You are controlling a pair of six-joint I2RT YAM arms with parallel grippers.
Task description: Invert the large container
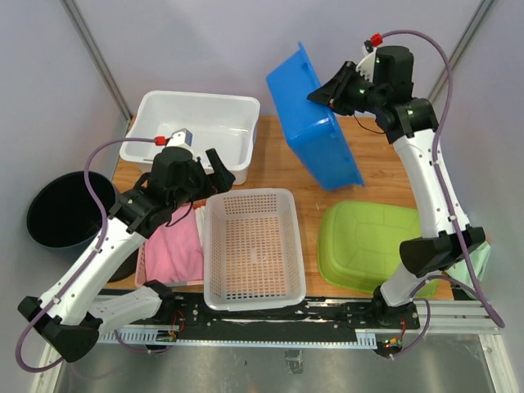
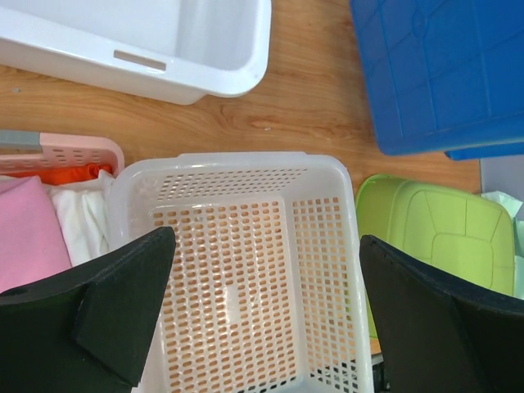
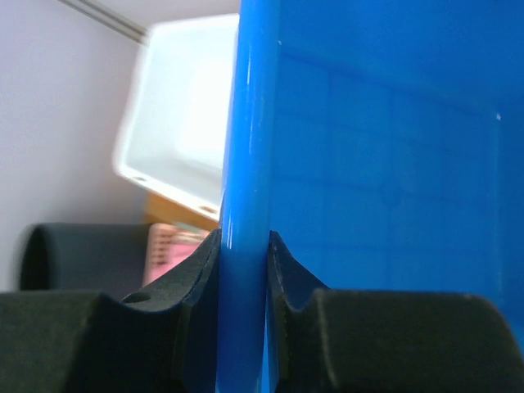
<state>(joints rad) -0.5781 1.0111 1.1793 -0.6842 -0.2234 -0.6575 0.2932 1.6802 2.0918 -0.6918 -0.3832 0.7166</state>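
With the right tool (image 3: 244, 246) gripping the raised rim of the blue container (image 1: 318, 139) — left tool (image 2: 266, 241) hanging open — rolling it slowly over its lower edge on the worktop (image 1: 278, 168) is looking wisest.

No readable text, any view.
You find no lettering, label, brand or number on the blue container (image 1: 315, 123), white tub (image 1: 196, 97), green bin (image 1: 368, 237) or mesh basket (image 1: 250, 195); all show you plain moulded plastic, in the top view and both wrist views.

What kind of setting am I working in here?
Probably a lab robot test cell: a wooden table boxed in by plain grey panels and metal posts, stocked with plastic bins such as the blue container.
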